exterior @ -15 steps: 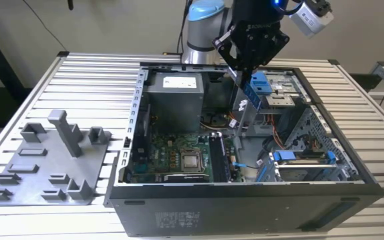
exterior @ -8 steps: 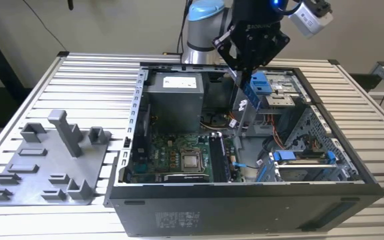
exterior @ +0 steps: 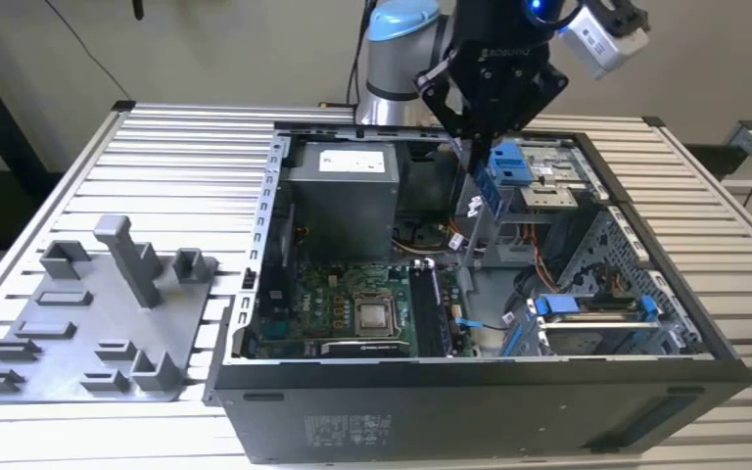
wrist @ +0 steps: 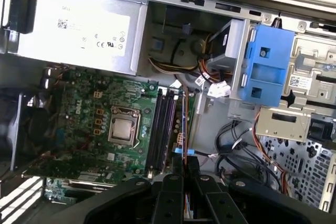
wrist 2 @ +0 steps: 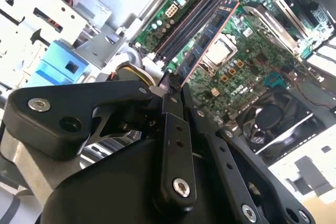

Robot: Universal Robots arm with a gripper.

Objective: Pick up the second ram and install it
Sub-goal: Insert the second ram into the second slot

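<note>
Gripper [wrist 2: 173, 85]: black fingers in the foreground of both wrist views [wrist: 185, 163], jaws pinching one end of the memory stick; in the exterior view it hangs above the open computer case [exterior: 481, 137].
Memory stick [wrist 2: 212, 30]: held edge-on in the fingers, pointing down into the case and not seated in any slot; in the first wrist view [wrist: 185, 124] its thin edge lines up just beside the memory slots.
Memory slots [wrist: 163, 129]: long dark parallel strips on the green board, lying alongside the stick.
Processor socket [wrist: 122, 128]: silver square next to the slots, on the side away from the stick.
Power supply [wrist: 79, 30]: grey box past the end of the board.
Drive bracket [wrist: 265, 61]: blue, across the loose cables from the slots.
Grey tray [exterior: 89, 323]: on the slatted table [exterior: 167, 147], at the exterior view's left of the case [exterior: 481, 411], well apart from the gripper.
</note>
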